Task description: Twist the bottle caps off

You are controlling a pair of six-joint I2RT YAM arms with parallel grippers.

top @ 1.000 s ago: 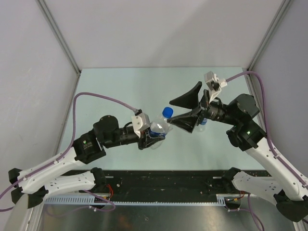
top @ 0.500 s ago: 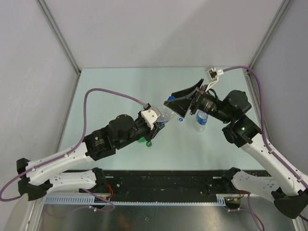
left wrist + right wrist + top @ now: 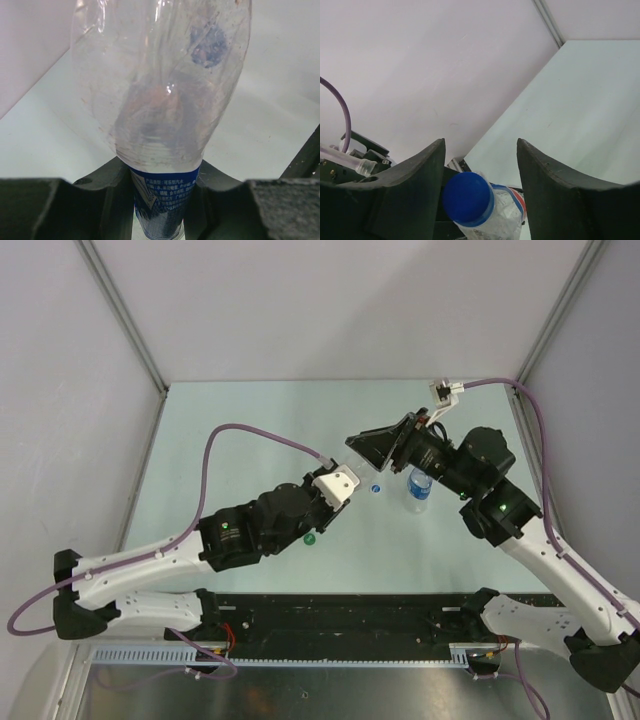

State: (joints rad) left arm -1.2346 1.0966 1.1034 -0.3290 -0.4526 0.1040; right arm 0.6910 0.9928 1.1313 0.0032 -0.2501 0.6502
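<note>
We found the left gripper [image 3: 162,205] clamped on the labelled lower part of the clear bottle [image 3: 160,90], holding it out over the table [image 3: 250,420] with its neck toward the other arm. A second before, the right gripper [image 3: 480,150] had been low beside the cap with its jaws spread wide. By this moment it had moved across and slightly down, its jaws only partly parted and empty, while the left arm had stretched further out. In the right wrist view the blue cap [image 3: 467,197] showed below and between the fingers, gripped by neither as far as we could tell, and it still looked seated on the neck. We judged that this cap was not yet off and that the right arm was between grips. The green cap [image 3: 309,538] lay loose on the table near the left arm, so that one seemed done. The second bottle [image 3: 418,490] stood upright under the right arm, its cap too small for us to make out.
</note>
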